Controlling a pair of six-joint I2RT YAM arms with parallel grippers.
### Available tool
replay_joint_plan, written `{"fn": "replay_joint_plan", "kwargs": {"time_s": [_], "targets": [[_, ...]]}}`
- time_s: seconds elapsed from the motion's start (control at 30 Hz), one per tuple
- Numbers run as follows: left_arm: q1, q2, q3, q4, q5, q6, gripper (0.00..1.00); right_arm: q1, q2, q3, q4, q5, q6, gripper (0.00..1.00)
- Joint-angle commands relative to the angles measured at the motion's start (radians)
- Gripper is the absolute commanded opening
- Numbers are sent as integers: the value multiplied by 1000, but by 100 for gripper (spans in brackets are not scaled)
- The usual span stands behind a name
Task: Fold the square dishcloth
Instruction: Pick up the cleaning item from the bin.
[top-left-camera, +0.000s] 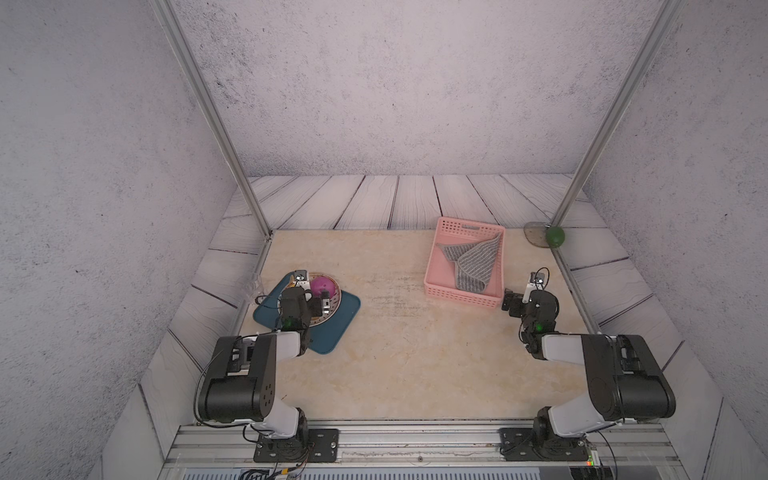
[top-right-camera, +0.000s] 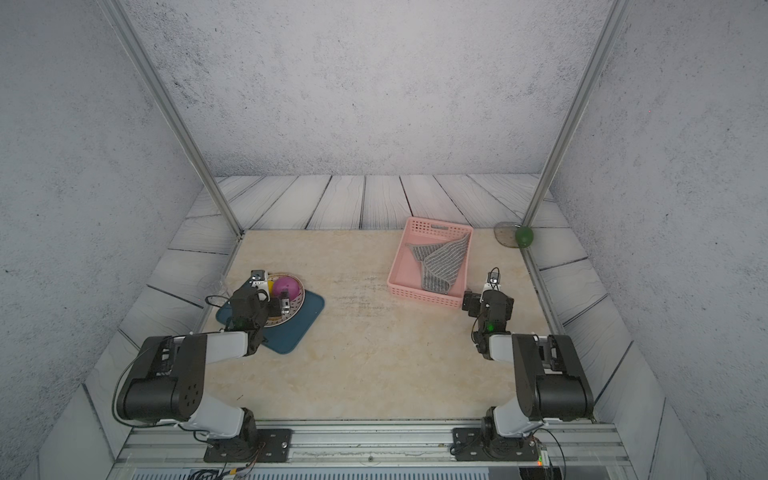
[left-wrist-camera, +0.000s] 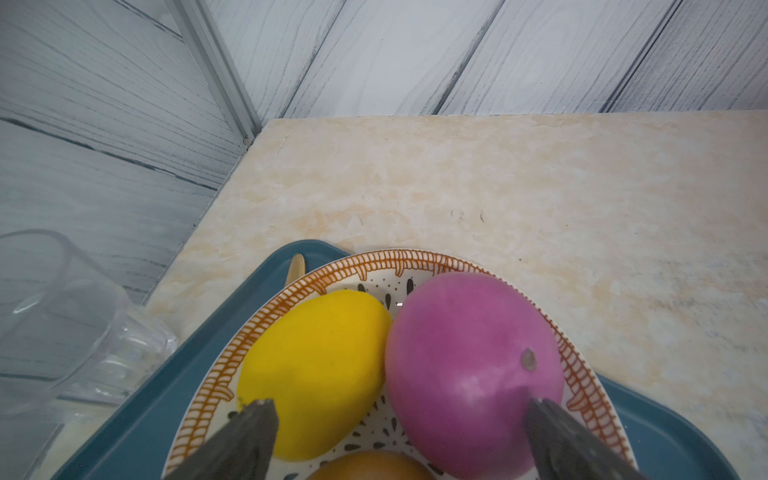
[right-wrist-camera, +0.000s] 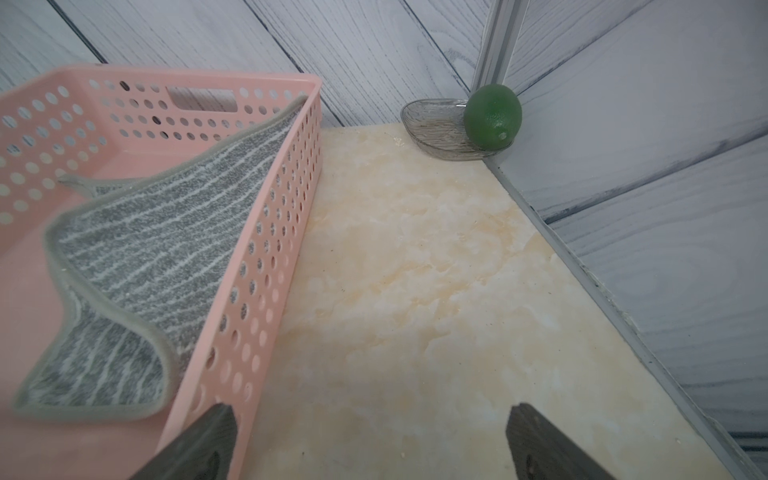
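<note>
Well, square dishcloth (top-left-camera: 473, 259) sits rumpled in the pink basket (top-left-camera: 432, 266), right of the table's centre, one corner up against the basket's right wall (the right wrist view cuts off the basket's left side). Right gripper (right-wrist-camera: 372, 409) is spread wide, empty, just beside the basket's near right corner. Left gripper (left-wrist-camera: 399, 403) also wide, holding nothing, over the plate (left-wrist-camera: 332, 274) on the teal mat (top-left-camera: 336, 328). Yellow fruit (left-wrist-camera: 316, 370) is clear in the left wrist view; the left arm (top-left-camera: 291, 316) hides most of it from above. Orange fruit (left-wrist-camera: 370, 467) is cut off there. Clear glass (left-wrist-camera: 62, 316) is faint in both top views.
</note>
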Motion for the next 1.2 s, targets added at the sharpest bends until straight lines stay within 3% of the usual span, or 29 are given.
{"fn": "replay_joint_plan", "kwargs": {"time_s": [0.0, 0.23, 0.4, 0.7, 0.93, 1.17], "targets": [[9, -64, 79, -151, -14, -13, 100, 2, -71, 98, -224, 95, 46, 99], [8, -166, 109, -292, -72, -68, 100, 5, -182, 263, -570, 155, 126, 99], [9, -246, 88, -310, -87, -98, 100, 6, -135, 483, -883, 100, 168, 99], [7, -293, 72, -320, -107, -117, 100, 125, 81, 783, -1134, 62, 207, 99], [8, -299, 66, -312, -77, -125, 100, 257, 346, 1058, -1276, 94, 212, 96], [7, -289, 66, -300, -44, -143, 100, 290, 624, 1357, -1412, 70, 269, 96]]}}
